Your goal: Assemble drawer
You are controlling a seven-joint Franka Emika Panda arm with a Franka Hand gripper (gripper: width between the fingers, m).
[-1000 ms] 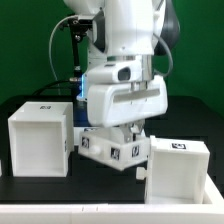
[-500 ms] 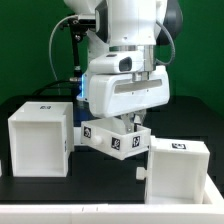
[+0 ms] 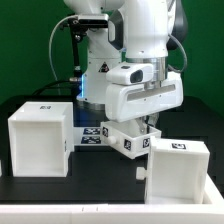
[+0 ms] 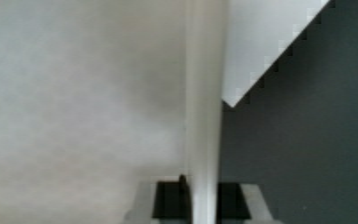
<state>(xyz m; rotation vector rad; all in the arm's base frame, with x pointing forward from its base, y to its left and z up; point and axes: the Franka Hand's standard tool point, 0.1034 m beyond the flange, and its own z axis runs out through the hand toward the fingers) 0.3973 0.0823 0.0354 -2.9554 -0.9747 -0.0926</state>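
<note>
My gripper is shut on a thin wall of the white drawer tray, which hangs tilted just above the black table, its tags facing the camera. In the wrist view the two dark fingers clamp the tray's upright wall edge between them, gripper. The tray's flat white face fills one side of that view. The larger white cube-like casing stands at the exterior view's left, apart from the tray. A second white box-shaped part stands at the front right, close beside the tray.
The marker board lies flat on the black table between the casing and the held tray. The arm's white body rises above the tray. A green wall is behind.
The arm has swung toward the exterior view's right, carrying the tray with it, away from the casing and nearer the right-hand box. The marker board beside the casing is now uncovered.
</note>
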